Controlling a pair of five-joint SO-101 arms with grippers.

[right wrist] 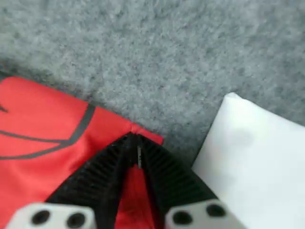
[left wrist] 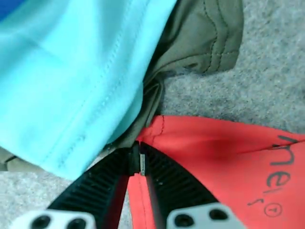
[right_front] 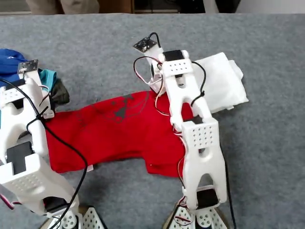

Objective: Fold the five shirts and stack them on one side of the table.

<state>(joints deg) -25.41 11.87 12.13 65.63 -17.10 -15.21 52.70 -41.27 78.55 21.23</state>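
Observation:
A red shirt (right_front: 109, 129) with a dark print lies spread flat across the middle of the grey table. My left gripper (left wrist: 138, 156) is shut on the shirt's edge (left wrist: 214, 152) at its left end, right beside the teal shirt (left wrist: 71, 71) and the olive shirt (left wrist: 205, 33). My right gripper (right wrist: 136, 145) is shut on the red shirt's far right corner (right wrist: 43, 119), close to a folded white shirt (right wrist: 257, 162). From above, the left gripper (right_front: 46, 113) sits at the shirt's left corner; the right arm reaches over its right part.
A loose pile of blue (right_front: 9, 59), teal (right_front: 47, 76) and olive (right_front: 59, 93) shirts lies at the back left. The folded white shirt (right_front: 221, 88) rests at the back right. Bare grey table (right_front: 267, 157) stretches along the right side and the far edge.

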